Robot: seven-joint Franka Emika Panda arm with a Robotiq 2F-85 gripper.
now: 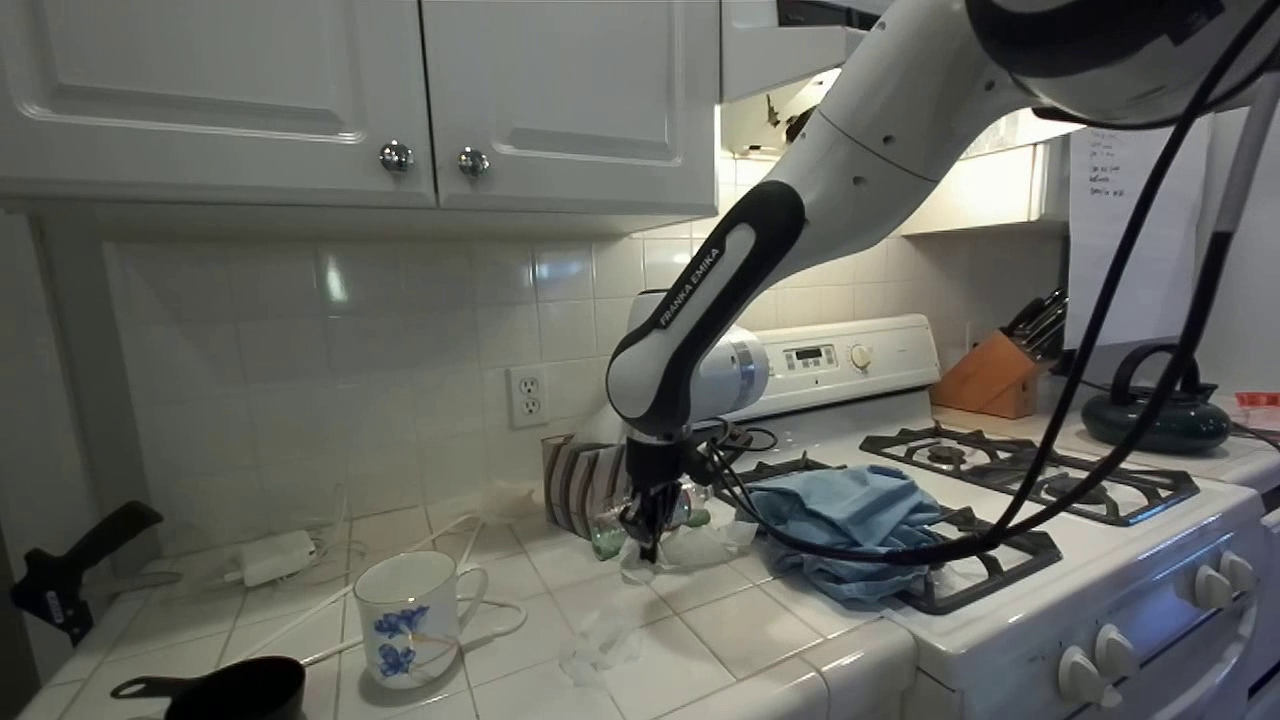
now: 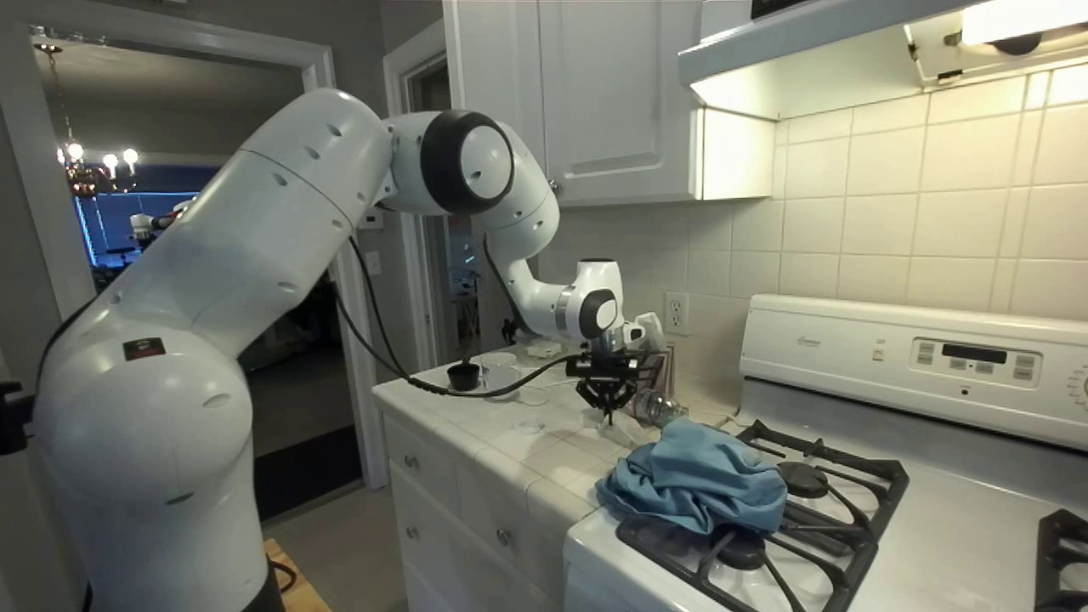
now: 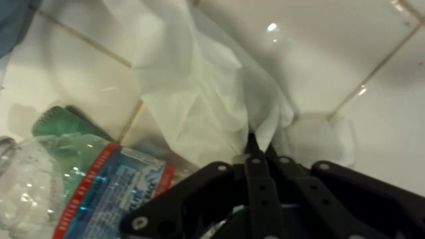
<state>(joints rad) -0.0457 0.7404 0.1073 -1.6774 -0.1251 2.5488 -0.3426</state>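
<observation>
Just below the end effector [image 3: 261,146], spreading to one side, lies the white tissue [image 3: 196,89] it clamps.

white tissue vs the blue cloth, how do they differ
The white tissue looks thin and papery, while the blue cloth looks like thicker fabric.
The white tissue is smaller; the blue cloth makes a bigger heap.
The white tissue is pinched by the hand, while the blue cloth lies apart from it, over the stove grate.
Both are crumpled.
</observation>
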